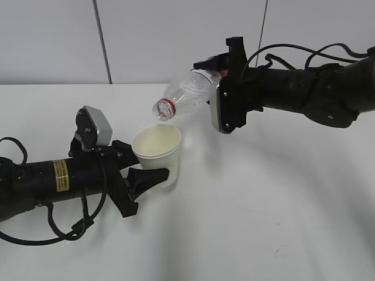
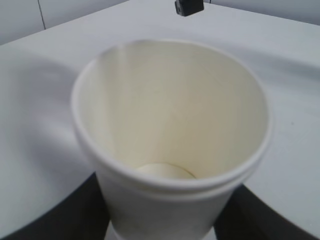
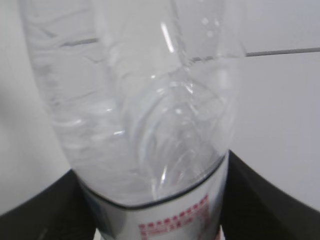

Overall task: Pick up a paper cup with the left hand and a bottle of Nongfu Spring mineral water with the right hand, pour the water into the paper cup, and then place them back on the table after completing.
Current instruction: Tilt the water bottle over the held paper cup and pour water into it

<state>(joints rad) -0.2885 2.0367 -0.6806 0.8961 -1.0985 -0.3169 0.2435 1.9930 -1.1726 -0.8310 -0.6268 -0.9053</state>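
The left hand, with a yellow sticker, has its gripper shut on a white paper cup, held upright just above the white table. In the left wrist view the cup fills the frame and looks empty inside. The right hand's gripper is shut on a clear Nongfu Spring bottle, tilted with its red-ringed open mouth pointing down-left, just above the cup's far rim. In the right wrist view the bottle shows its white label with red print. No stream of water shows.
A white wall with a dark vertical seam stands behind the table. Black cables of the left arm lie on the table at front left. A small dark part of the right arm shows at the top of the left wrist view.
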